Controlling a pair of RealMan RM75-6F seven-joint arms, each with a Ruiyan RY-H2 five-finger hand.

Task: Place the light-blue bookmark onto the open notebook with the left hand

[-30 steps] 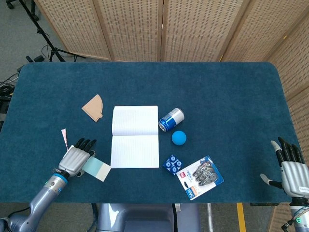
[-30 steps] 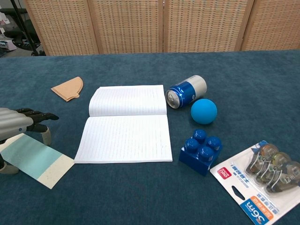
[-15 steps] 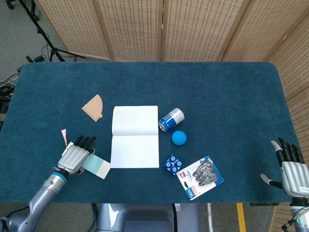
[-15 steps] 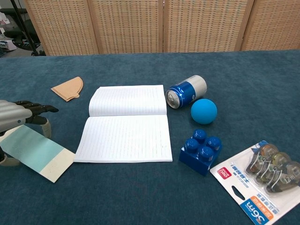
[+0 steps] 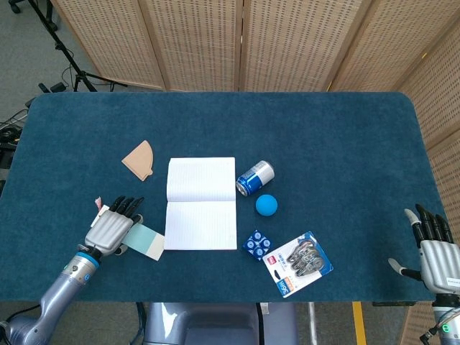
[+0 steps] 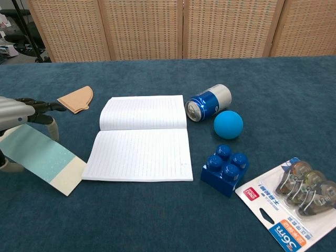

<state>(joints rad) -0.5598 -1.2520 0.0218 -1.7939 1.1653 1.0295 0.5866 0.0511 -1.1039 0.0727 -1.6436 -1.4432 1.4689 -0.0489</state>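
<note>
The light-blue bookmark [image 5: 146, 241] [image 6: 42, 157], cream at its near end, hangs tilted just left of the open notebook [image 5: 201, 203] [image 6: 142, 139]. My left hand [image 5: 112, 227] [image 6: 21, 118] holds its far end, fingers extended over it and thumb beneath, lifting it off the cloth. The bookmark's cream tip nearly meets the notebook's lower left corner. My right hand [image 5: 435, 251] hovers above the table's right front edge, fingers spread, holding nothing; the chest view does not show it.
A tan fan-shaped piece [image 5: 139, 159] [image 6: 76, 99] lies behind the left hand. Right of the notebook are a blue can [image 5: 254, 177] [image 6: 209, 102], a blue ball [image 5: 267, 205] [image 6: 228, 124], a blue brick [image 5: 256, 244] [image 6: 225, 169] and a pack of tape rollers [image 5: 300, 262] [image 6: 293, 199].
My left hand has risen and shifted away from me with the bookmark, which now tilts up off the table, its cream tip closer to the notebook's corner. The right hand stayed still.
</note>
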